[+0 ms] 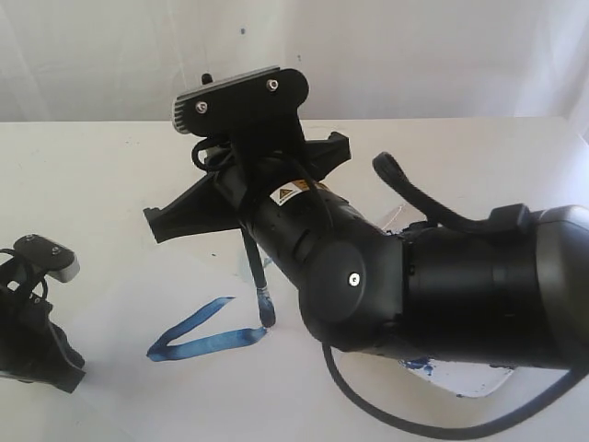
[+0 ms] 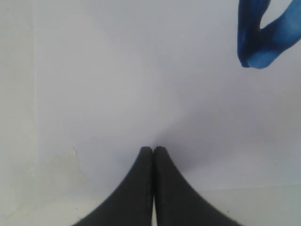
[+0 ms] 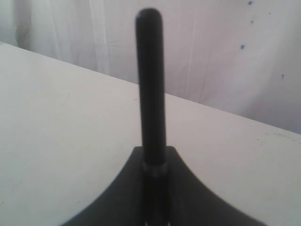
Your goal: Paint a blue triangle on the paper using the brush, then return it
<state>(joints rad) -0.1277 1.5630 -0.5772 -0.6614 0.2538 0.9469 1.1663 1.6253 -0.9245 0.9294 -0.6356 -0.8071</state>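
The black-handled brush [image 1: 259,285] hangs down from my right gripper [image 1: 247,221], which is shut on it. Its blue-stained tip [image 1: 267,319] touches the paper [image 1: 212,391] at the right end of the blue triangle [image 1: 198,339]. The triangle shows as two thick mid-blue strokes spreading from a left corner. In the right wrist view the brush handle [image 3: 150,84] sticks out between the shut right gripper [image 3: 154,153]. My left gripper [image 1: 37,318] rests low on the left. It is shut and empty over the paper [image 2: 141,70], and a corner of the blue triangle [image 2: 261,42] lies beyond it.
A white palette [image 1: 469,382] with a dark navy paint pool [image 1: 419,366] lies at the front right, partly behind my right arm [image 1: 442,285]. The white table [image 1: 92,166] runs back to a pale curtain [image 1: 414,55]. The paper's edge [image 2: 35,94] shows near the left gripper.
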